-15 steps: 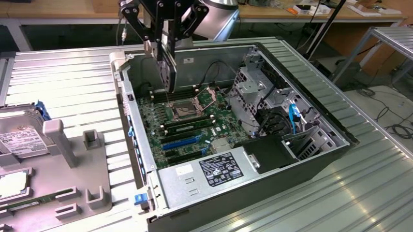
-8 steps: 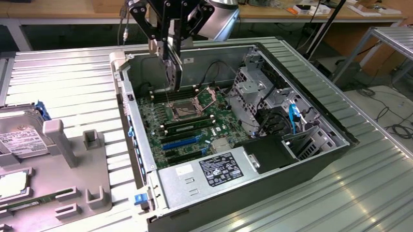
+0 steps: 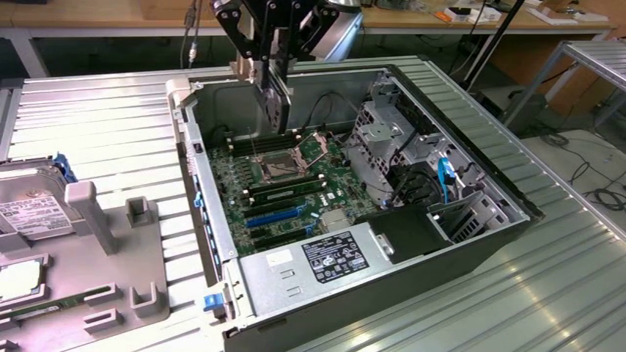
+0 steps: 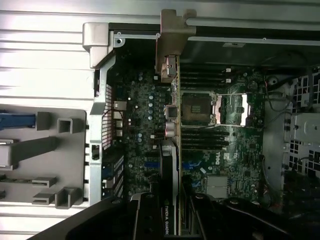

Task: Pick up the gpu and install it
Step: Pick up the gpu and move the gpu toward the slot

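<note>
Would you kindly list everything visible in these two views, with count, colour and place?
computer case: one, grey, open, on the ribbed table
motherboard: one, green, inside the case
CPU socket: one, silver, mid-motherboard
power supply: one, grey, labelled, at the case's near end
hard drive: one, silver with white label, on the grey fixture, exterior view's left
gpu: one, black, held edge-down above the motherboard
gripper: one, black, shut on the gpu
</note>
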You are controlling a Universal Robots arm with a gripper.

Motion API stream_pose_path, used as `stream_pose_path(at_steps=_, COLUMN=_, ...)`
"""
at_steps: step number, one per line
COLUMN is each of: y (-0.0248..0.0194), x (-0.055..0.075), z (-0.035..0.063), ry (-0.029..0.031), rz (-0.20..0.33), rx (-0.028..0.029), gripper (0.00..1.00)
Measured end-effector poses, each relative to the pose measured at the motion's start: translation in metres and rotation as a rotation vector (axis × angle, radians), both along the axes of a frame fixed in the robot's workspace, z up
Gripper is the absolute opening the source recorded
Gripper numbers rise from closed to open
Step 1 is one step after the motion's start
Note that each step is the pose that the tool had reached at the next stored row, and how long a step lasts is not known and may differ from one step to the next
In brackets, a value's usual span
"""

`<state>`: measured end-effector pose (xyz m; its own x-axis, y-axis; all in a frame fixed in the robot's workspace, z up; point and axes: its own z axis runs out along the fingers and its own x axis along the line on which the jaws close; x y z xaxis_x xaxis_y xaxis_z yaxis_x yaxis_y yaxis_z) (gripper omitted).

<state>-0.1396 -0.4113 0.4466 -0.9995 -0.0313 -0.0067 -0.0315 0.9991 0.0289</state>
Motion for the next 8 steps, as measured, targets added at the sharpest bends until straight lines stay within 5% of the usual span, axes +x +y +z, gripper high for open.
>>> stream_pose_path(at_steps=8, y=0.0024, x=0.014, z=0.0000, ry=0.0000, rz=0.001, rx=0.0000, gripper=0.27)
